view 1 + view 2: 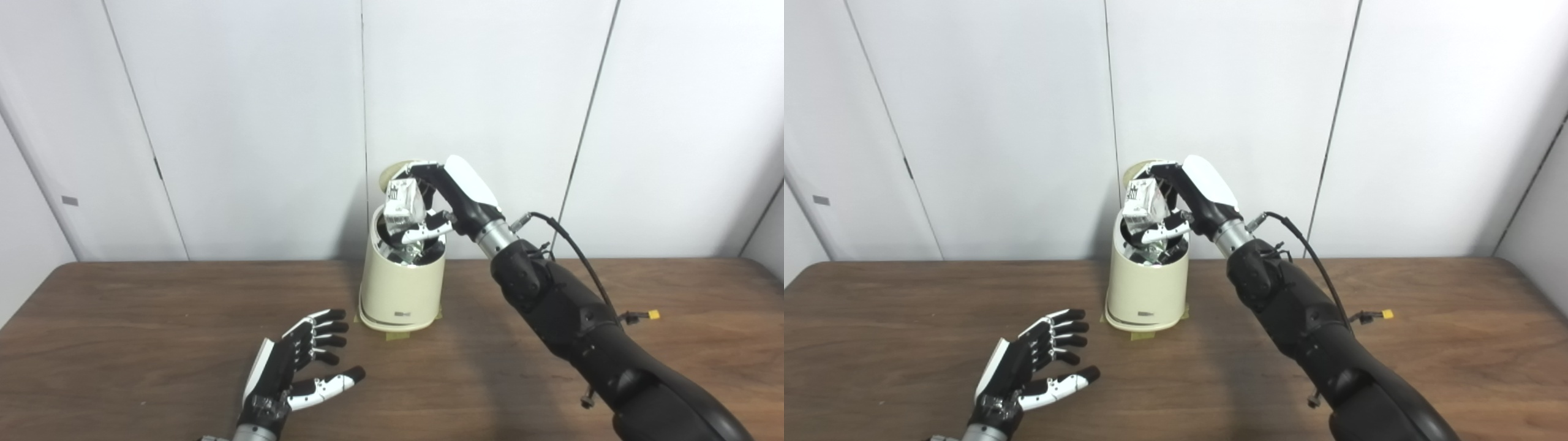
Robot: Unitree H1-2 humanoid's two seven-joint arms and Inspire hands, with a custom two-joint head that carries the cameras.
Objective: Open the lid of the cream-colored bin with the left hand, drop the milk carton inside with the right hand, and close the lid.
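The cream-colored bin (399,288) stands upright at the table's middle back, its lid (392,173) swung open behind it. My right hand (450,199) is shut on the white milk carton (403,206) and holds it tilted just above the bin's open mouth; it also shows in the right eye view (1145,205). My left hand (300,364) is open and empty, resting low over the table in front and to the left of the bin, not touching it.
The brown wooden table (122,343) ends against white wall panels at the back. Tape strips (392,334) mark the bin's base. A cable with a yellow connector (652,315) hangs off my right forearm.
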